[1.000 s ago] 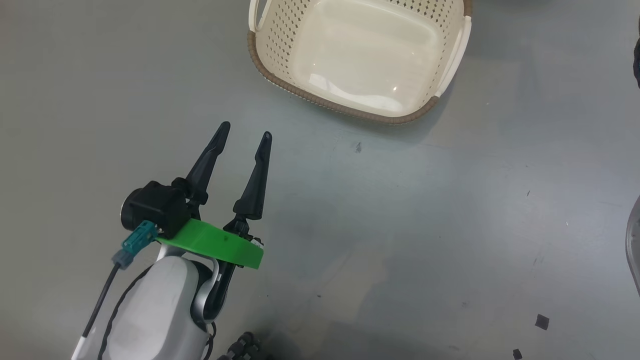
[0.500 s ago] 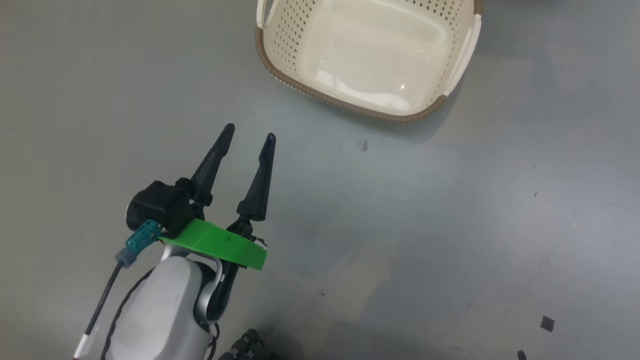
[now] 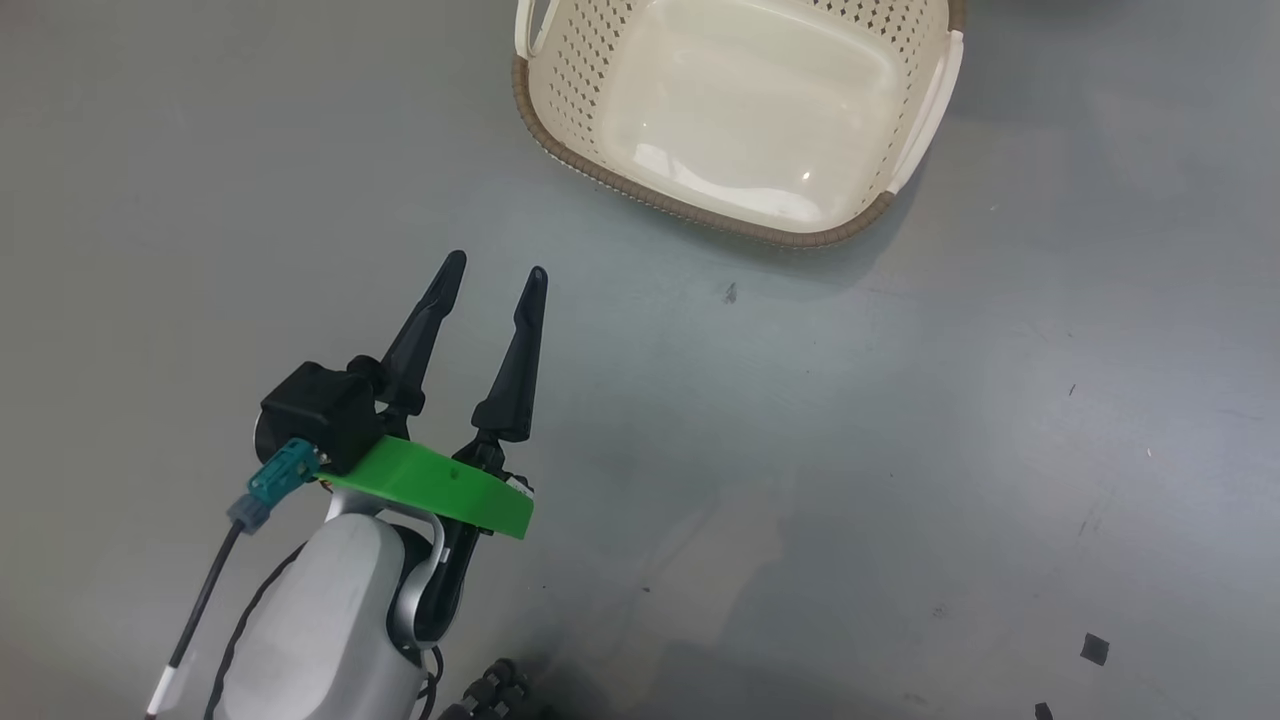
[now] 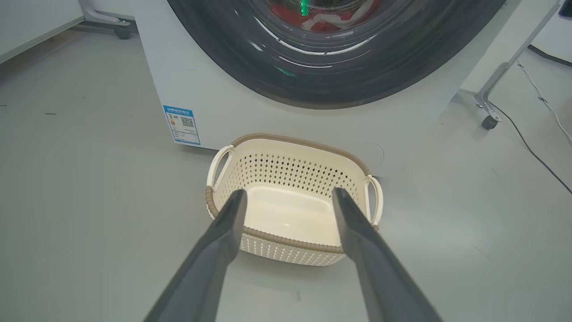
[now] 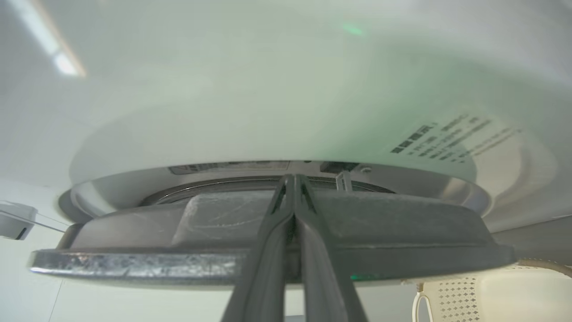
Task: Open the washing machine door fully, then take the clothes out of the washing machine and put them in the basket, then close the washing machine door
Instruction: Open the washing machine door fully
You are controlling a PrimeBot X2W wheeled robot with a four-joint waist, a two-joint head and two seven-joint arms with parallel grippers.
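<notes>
Just ahead of the left gripper [image 4: 289, 191], fingers spread wide, sits the basket [image 4: 286, 139], its cream floor bare, and beyond it the washing machine [image 4: 214, 98] holds the clothes [image 4: 283, 10] — red and white — behind the washing machine door [image 4: 330, 85], whose dark rim lies right at the right gripper [image 5: 293, 178], fingers pressed together.

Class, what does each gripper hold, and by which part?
Left gripper: open, holding nothing. Right gripper: shut on nothing, tips at the washing machine door.
</notes>
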